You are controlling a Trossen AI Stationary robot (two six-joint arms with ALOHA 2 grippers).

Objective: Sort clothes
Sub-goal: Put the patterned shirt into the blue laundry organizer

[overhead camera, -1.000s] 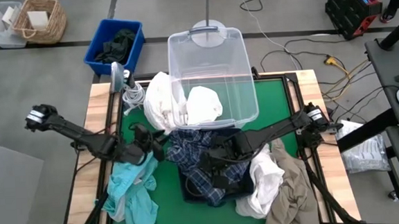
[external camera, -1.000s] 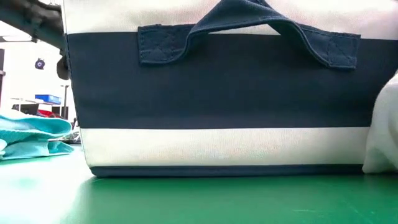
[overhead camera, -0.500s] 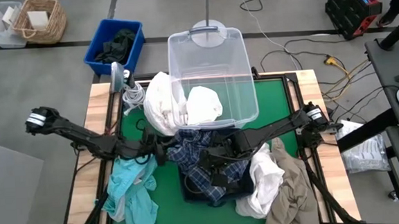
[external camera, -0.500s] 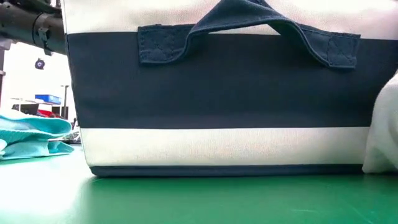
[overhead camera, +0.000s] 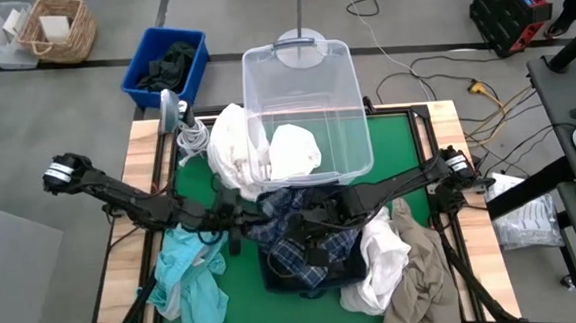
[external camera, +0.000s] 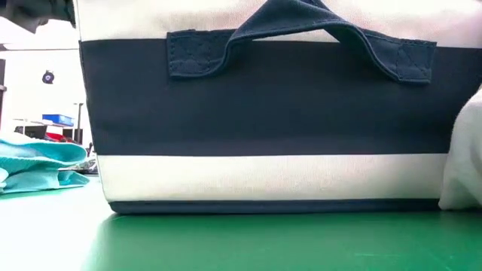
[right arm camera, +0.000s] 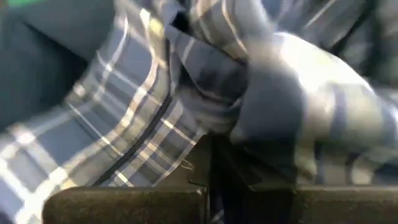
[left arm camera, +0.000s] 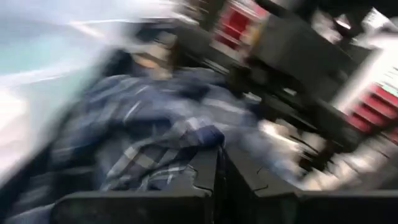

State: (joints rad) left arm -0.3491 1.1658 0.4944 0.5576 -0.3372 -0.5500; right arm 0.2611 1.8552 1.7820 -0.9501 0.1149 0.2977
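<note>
Both the left end effector (overhead camera: pixel 234 223) and right end effector (overhead camera: pixel 311 242) are pinching the plaid garment (overhead camera: pixel 291 216) over the navy box (external camera: pixel 263 113).

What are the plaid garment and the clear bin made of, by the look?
Plaid garment: soft woven cloth, matte, likely cotton; it creases and drapes in folds. Clear bin: rigid see-through plastic, glossy; its walls hold shape and the white clothes show through.

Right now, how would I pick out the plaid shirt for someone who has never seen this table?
Find the clear bin at the far edge of the green mat. Just in front of it, at mid-table, both grippers meet over a crumpled heap: the plaid shirt. It alone is navy with white checks; its neighbours are plain teal, white and khaki.
</note>
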